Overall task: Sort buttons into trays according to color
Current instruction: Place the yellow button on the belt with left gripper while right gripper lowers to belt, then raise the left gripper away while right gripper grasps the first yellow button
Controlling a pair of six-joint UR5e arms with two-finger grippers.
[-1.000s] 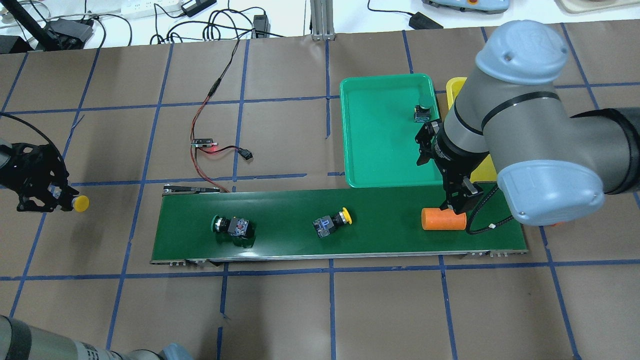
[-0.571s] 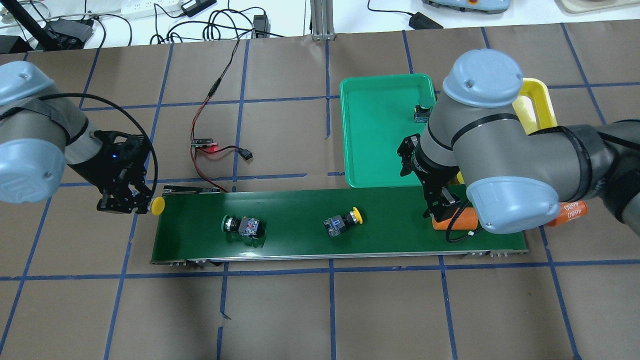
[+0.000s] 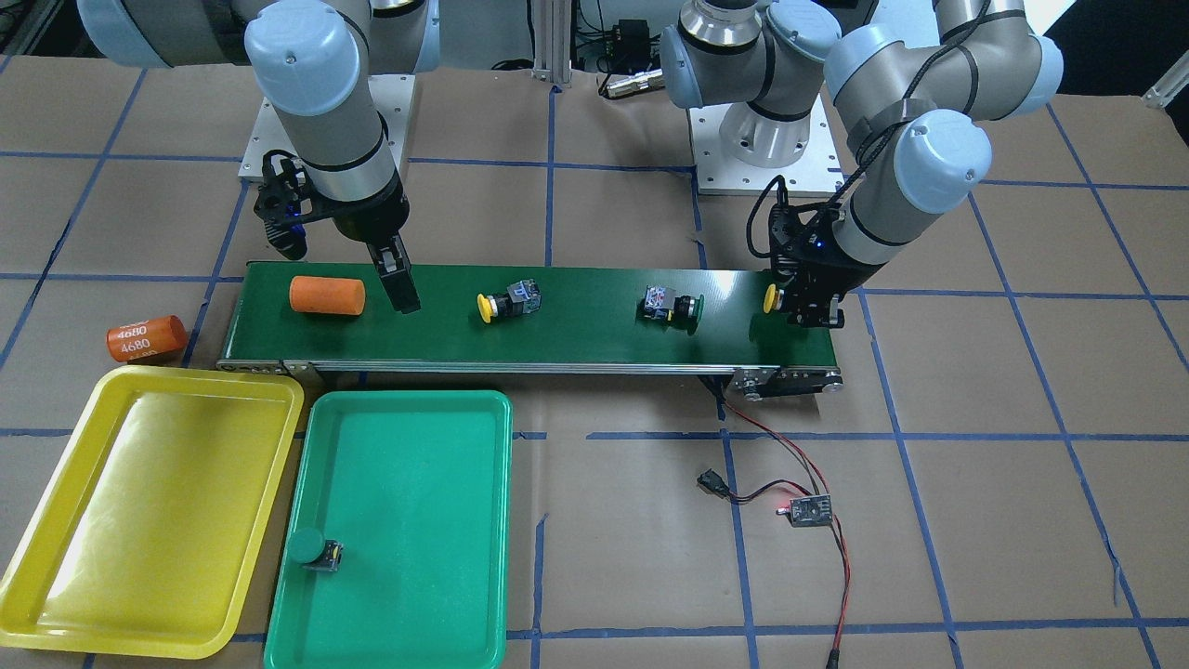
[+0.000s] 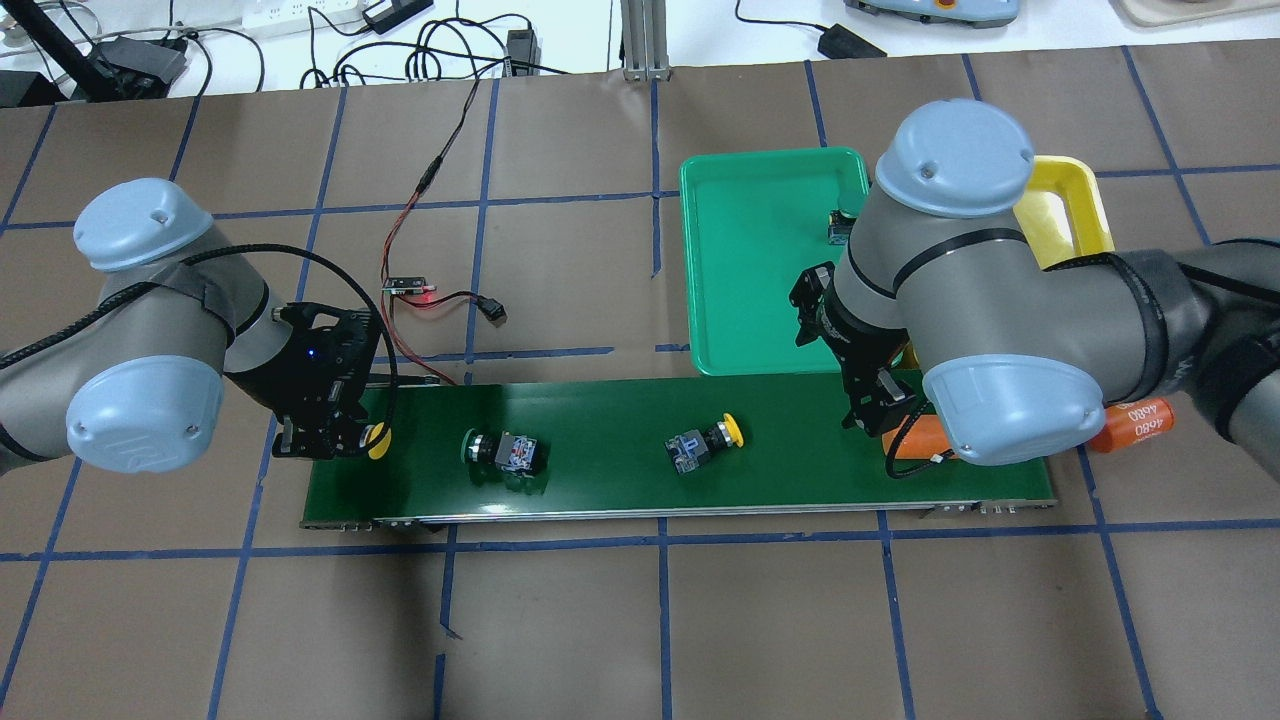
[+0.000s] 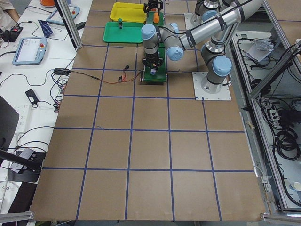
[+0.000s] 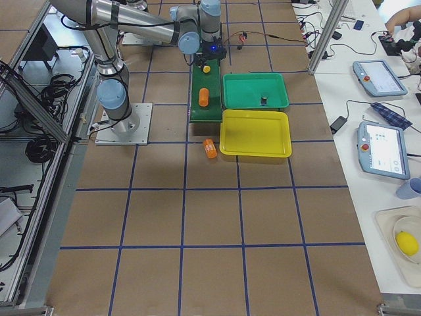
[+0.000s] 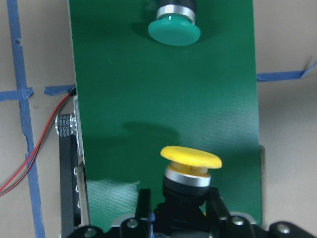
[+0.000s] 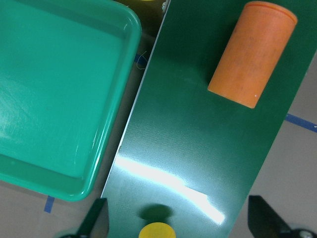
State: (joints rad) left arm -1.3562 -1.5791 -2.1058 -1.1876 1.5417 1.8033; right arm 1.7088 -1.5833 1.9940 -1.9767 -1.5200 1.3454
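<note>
Over the conveyor belt, at the end farthest from the trays, the left claw is closed on a yellow button; the wrist view shows its fingers clamping the black body, with the yellow cap jutting out along the belt. Further along the belt lie a green button and then a second yellow button, both on their sides and well apart. Near the belt's other end the right claw hangs with its fingers spread wide and nothing between them, between that second yellow button and an orange cylinder lying on the belt. Off that same end of the belt, an orange cylinder marked 4680 lies on the bench. Beside the belt's long edge at that end sit the green tray and the yellow tray, side by side; another green button stands upright in the green tray
</note>
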